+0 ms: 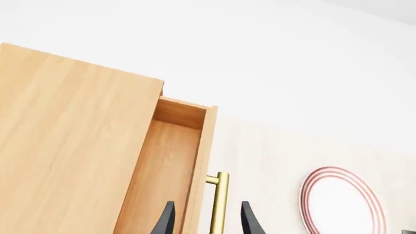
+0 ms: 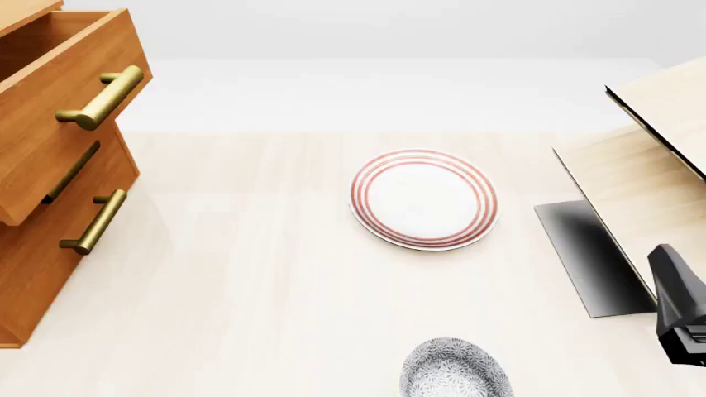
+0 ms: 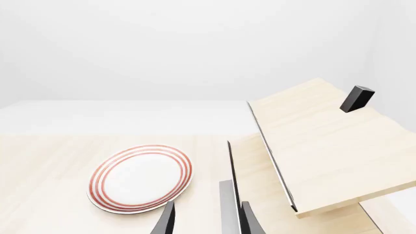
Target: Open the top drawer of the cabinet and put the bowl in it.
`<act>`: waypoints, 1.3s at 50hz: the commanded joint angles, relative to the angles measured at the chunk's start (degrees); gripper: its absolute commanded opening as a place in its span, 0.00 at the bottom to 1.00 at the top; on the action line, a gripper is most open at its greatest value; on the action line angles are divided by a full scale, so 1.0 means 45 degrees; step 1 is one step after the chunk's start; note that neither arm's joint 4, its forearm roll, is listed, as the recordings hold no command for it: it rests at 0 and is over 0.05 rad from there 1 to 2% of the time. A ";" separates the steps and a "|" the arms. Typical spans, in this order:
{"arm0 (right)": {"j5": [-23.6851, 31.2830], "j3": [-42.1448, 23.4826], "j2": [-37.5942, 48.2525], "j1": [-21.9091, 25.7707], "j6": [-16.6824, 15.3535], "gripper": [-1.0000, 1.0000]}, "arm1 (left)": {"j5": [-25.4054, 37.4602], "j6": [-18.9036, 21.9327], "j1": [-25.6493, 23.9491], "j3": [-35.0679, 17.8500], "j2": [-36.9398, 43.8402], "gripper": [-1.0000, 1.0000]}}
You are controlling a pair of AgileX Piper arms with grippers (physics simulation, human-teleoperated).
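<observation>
The orange-brown cabinet [image 2: 39, 281] stands at the table's left edge. Its top drawer [image 2: 50, 124] is pulled out, brass handle [image 2: 105, 95] facing forward. In the left wrist view the open drawer [image 1: 165, 165] shows its empty inside, and the handle [image 1: 219, 202] lies in line between my fingers. My left gripper [image 1: 206, 222] is open, holds nothing, and is out of the front view. The speckled bowl [image 2: 455, 370] sits upright at the table's near edge, right of centre. My right gripper [image 3: 206, 222] is open and empty, low at the right [image 2: 679, 310], apart from the bowl.
A white plate with red rings [image 2: 422, 198] lies mid-table, also in both wrist views [image 3: 140, 178] [image 1: 341, 202]. A pale light-wood structure [image 2: 651, 165] with tilted boards stands at the right, a grey slab [image 2: 584, 256] at its foot. The two lower drawers are shut.
</observation>
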 commanded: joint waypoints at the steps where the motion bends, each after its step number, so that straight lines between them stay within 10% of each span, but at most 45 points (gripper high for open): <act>1: 0.0017 0.0014 -0.0034 -0.0001 0.0005 1.00 | -0.0516 -0.0152 0.0114 0.0977 -0.0164 1.00; 65: 0.0047 0.0006 -0.0057 0.0039 0.0006 1.00 | -0.1794 0.0301 0.0300 0.3271 -0.0067 1.00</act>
